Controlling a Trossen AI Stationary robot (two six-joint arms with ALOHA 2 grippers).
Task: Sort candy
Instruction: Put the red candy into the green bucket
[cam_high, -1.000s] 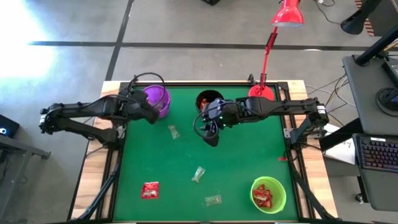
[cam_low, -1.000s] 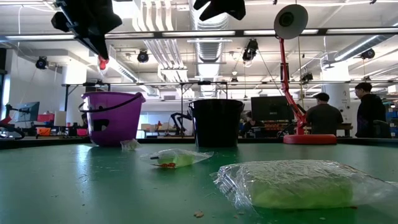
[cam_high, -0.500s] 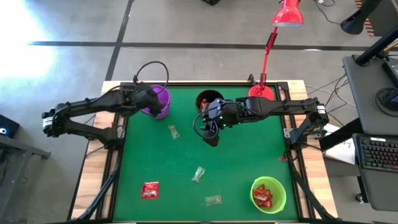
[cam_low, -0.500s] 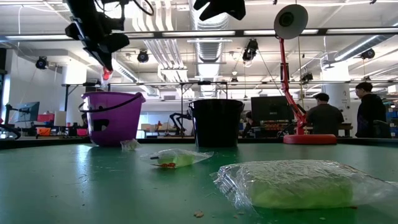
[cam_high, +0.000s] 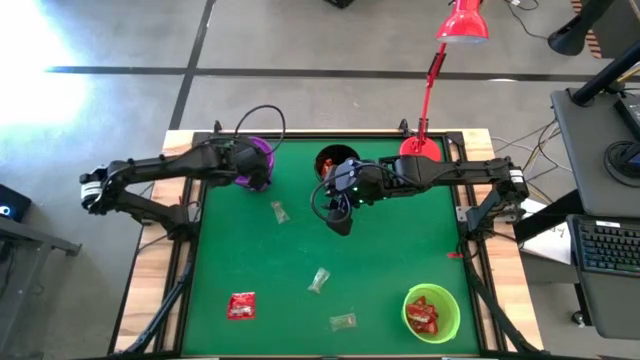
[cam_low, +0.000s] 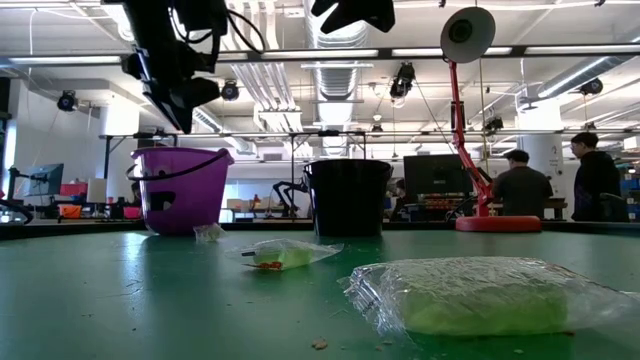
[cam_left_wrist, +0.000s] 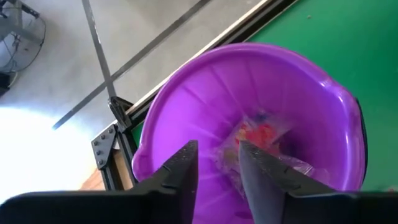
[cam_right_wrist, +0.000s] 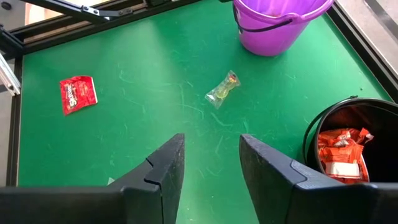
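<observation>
**Dropping a sweet into the purple cup**

The green table (cam_high: 380, 270) still carries loose candy (cam_high: 241, 305) toward its near edge. At the far-left corner, the left gripper (cam_left_wrist: 216, 163) hangs over the purple cup (cam_left_wrist: 186, 124), jaws parted and empty (red and orange sweets lie inside). Best to lift straight up, clear of the rim. The right gripper (cam_right_wrist: 208, 163) waits open beside the black cup (cam_right_wrist: 351, 146).

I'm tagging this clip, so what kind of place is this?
Probably a robotics lab or workshop: exposed ceiling ducts, people at workstations behind the green table, and a desk with a keyboard beside it.
</observation>
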